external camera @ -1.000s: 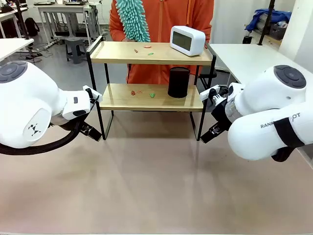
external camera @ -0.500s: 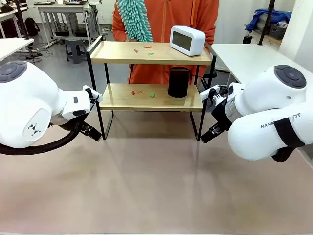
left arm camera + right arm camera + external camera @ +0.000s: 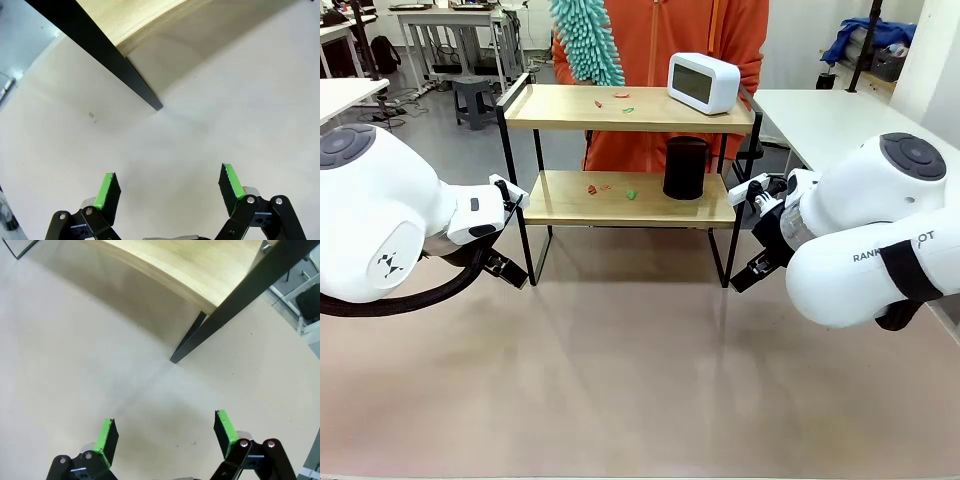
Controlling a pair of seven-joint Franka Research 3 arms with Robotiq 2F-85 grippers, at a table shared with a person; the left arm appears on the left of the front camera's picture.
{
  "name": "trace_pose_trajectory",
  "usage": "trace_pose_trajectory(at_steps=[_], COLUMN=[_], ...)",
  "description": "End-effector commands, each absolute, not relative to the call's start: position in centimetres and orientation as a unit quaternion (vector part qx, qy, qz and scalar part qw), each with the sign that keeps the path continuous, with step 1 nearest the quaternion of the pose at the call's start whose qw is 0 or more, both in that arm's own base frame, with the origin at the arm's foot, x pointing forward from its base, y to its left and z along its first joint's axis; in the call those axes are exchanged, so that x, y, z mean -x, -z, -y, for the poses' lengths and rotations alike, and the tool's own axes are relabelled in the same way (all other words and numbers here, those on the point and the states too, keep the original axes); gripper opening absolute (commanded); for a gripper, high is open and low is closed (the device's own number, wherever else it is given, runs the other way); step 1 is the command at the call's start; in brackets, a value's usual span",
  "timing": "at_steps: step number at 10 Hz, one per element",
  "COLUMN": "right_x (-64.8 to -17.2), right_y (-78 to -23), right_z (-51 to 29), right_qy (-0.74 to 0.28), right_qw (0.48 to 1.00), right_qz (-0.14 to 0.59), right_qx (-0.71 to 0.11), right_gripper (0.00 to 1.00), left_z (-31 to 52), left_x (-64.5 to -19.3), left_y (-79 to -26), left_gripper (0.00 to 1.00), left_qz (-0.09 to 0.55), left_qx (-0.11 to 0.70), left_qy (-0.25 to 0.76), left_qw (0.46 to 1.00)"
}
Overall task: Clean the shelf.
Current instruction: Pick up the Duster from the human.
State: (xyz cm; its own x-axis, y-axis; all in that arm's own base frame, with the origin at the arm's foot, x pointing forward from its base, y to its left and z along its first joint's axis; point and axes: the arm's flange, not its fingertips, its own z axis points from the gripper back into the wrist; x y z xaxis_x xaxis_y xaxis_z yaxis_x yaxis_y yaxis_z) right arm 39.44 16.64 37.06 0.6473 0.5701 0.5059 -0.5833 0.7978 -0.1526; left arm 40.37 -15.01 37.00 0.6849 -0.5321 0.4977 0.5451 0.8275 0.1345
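Duster (image 3: 585,40) stays raised behind shelf (image 3: 560,108), poised over scraps (image 3: 622,96); left gripper (image 3: 169,172), right gripper (image 3: 165,418) wide, empty, flanking shelf legs, likely leaving room.

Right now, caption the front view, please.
Left hand and right hand sit open beside the shelf; a person holds a teal duster.

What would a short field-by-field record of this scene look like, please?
shelf: two-tier, standing on the table
top board: white clock, small scraps
lower board: black cylinder, more scraps
person: behind the shelf, holding a teal duster raised
left gripper: open, empty, near the shelf's left front leg
right gripper: open, empty, near its right front leg
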Motion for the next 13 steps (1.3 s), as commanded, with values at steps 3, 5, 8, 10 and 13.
trace_pose_trajectory(at_steps=[3, 5, 8, 10, 13], right_x=[-39.4, -39.4, -34.3, -29.5, -28.1], right_y=[-37.1, -37.1, -45.2, -50.1, -48.3], right_z=[-16.6, -16.6, -13.0, -8.2, 2.6], right_qy=[-0.318, -0.318, -0.286, -0.221, -0.103], right_qw=[0.908, 0.907, 0.921, 0.874, 0.823], right_qz=[0.275, 0.275, 0.249, 0.268, 0.202], right_qx=[-0.012, -0.012, -0.092, -0.339, -0.52], right_gripper=[1.0, 1.0, 1.0, 1.0, 1.0], left_z=[15.0, 15.0, 10.1, 3.5, -6.7], left_x=[-40.4, -40.4, -34.7, -31.5, -32.2], left_y=[-37.0, -37.0, -44.3, -48.2, -47.3], left_gripper=[1.0, 1.0, 1.0, 1.0, 1.0], left_qz=[0.267, 0.267, 0.165, 0.233, 0.381], left_qx=[0.012, 0.012, 0.191, 0.284, 0.5], left_qy=[0.294, 0.293, 0.415, 0.359, 0.183], left_qw=[0.918, 0.918, 0.874, 0.858, 0.756])
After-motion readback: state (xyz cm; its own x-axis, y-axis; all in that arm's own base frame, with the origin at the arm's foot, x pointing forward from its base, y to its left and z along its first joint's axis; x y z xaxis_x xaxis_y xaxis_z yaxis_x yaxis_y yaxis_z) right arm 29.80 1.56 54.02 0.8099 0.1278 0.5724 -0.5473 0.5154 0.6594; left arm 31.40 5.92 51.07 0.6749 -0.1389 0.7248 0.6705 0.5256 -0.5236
